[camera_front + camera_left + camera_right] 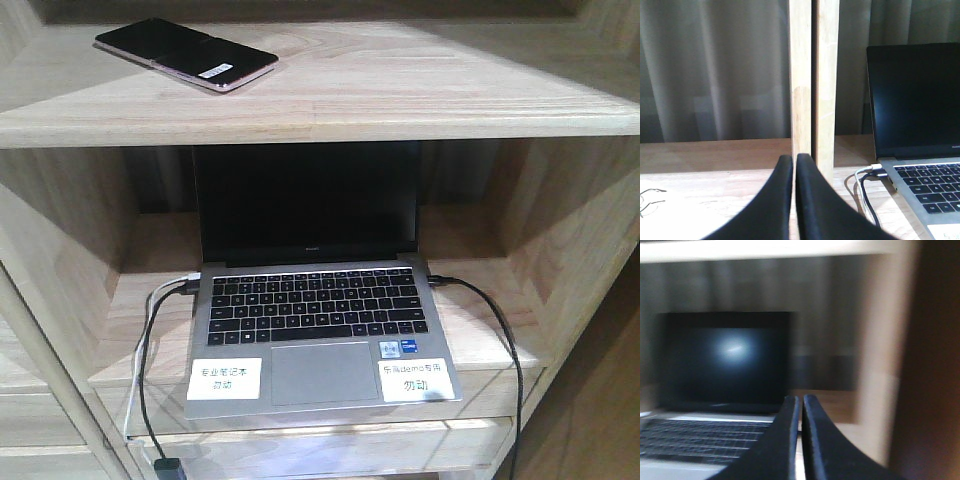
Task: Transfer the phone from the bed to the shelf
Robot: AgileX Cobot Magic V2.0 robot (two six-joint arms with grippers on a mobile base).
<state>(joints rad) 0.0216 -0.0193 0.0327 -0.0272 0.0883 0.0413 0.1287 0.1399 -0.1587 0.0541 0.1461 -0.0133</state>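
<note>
Phone [187, 54] lies flat on top shelf [400, 90], so task looks done. Left gripper [794, 162] & right gripper [801, 402]: both closed, holding nothing.

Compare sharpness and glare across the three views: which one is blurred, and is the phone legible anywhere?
Front view: sharp, evenly lit; the phone on the shelf shows clearly, its glossy face dark. Left wrist view: crisp on the laptop, the closed left gripper dark in the foreground. Right wrist view: smeared throughout, with a soft glare patch on the laptop screen behind the closed right gripper; no phone visible.
</note>
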